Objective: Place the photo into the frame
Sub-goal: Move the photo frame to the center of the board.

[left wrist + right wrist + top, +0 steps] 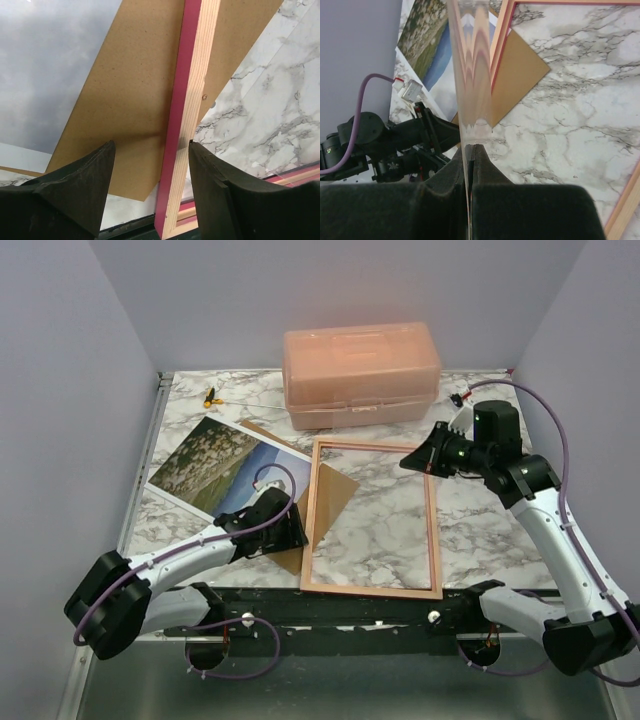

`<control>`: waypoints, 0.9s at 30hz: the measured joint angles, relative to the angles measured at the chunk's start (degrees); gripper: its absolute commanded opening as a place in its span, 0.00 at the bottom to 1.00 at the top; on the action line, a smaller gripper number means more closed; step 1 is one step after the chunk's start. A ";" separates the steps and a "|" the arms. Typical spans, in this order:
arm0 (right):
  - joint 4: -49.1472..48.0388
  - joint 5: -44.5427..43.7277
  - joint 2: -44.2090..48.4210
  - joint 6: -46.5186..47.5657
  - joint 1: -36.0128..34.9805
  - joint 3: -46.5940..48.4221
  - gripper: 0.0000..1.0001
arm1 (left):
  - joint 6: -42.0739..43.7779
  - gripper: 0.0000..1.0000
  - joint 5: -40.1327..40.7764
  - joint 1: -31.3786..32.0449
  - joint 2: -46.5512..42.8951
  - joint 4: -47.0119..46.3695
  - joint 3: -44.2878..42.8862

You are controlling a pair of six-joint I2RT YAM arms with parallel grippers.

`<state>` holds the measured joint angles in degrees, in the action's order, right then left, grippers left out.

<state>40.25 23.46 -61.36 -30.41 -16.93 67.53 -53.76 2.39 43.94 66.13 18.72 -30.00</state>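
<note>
Straddles the left rail of the frame (190, 100) with the left hand (151, 145) spread, one finger on either side of the wood, closed on nothing. Finds the brown backing board (130, 100) lying under that rail just ahead of the fingertips and reaching out to both sides of it. Leaves the photo (215, 465) picture side up on the counter (470, 530), ahead and to the left of that hand, outside the frame and overlapping the board; cannot tell which lies on top. Presses the right hand (469, 147) together on the thin edge of a clear pane (470, 75), seen edge-on and running straight out from the fingertips, with the frame's rails just to the right. Places a salmon-pink lidded box (360, 375) well beyond both hands
</note>
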 measured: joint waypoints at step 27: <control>-1.42 4.28 -1.92 -2.58 0.00 -0.46 0.01 | 3.69 0.23 -2.23 -1.46 13.92 -2.14 -9.29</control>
<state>38.83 27.75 -63.29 -32.99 -16.93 67.07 -50.06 0.16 42.48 80.05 16.58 -39.29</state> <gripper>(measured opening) 0.033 0.315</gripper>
